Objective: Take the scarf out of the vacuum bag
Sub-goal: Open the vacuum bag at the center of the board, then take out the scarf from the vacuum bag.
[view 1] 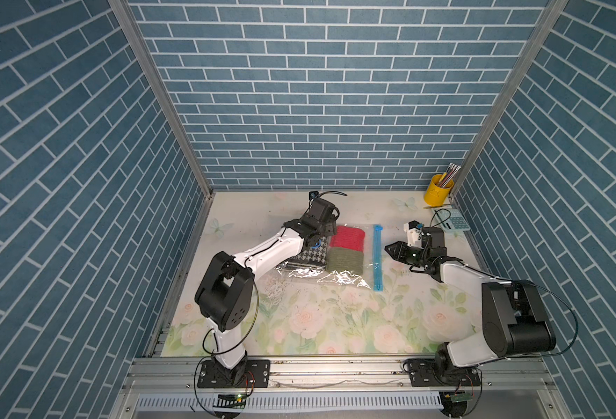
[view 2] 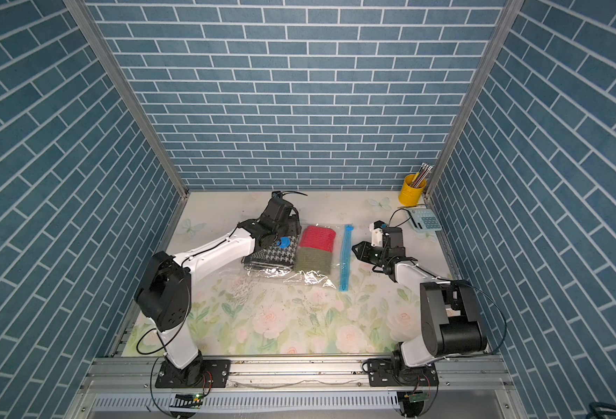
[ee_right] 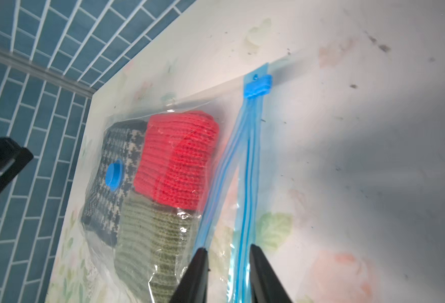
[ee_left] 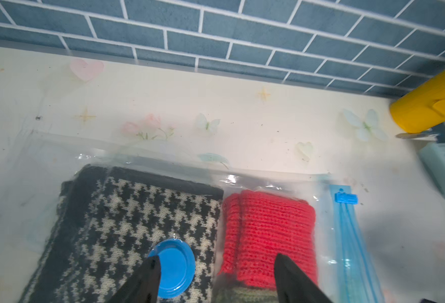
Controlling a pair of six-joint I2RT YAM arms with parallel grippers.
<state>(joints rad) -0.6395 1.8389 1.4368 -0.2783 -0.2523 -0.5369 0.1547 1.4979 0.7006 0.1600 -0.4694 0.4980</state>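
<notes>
1. On the floral tabletop point(view 1: 299, 326), in a top view, we see the vacuum bag point(view 1: 335, 279) lying flat between our two arms. Three folded scarves sit inside it: a red scarf point(view 1: 347, 239), a green scarf point(view 1: 344, 261) and a houndstooth scarf point(view 1: 312, 257). The left pincer point(view 1: 324, 234) hangs over the houndstooth end, its jaws hidden by the wrist. The right pincer point(view 1: 389, 249) points at the zip strip point(view 1: 377, 257), which lies just ahead of its tips. Well apart from that pincer, by the far corner, stand a yellow cup point(view 1: 438, 190) and a calculator point(view 1: 453, 219).
2. Again from above, in a top view, the round valve cap point(view 2: 284, 242) shows just below the left pincer's wrist, on the houndstooth scarf.
3. From the left wrist, we see the left pincer spread wide and pinching nothing. The valve cap lies by one fingertip and the red scarf under the other. We cannot tell whether the tips touch the plastic.
4. From the right wrist, the right pincer's jaws stand narrowly apart, and we see nothing pinched. The zip strip runs away from between the tips to its slider clip point(ee_right: 258, 85), its two lips split apart. The green scarf lies just beside one finger.
</notes>
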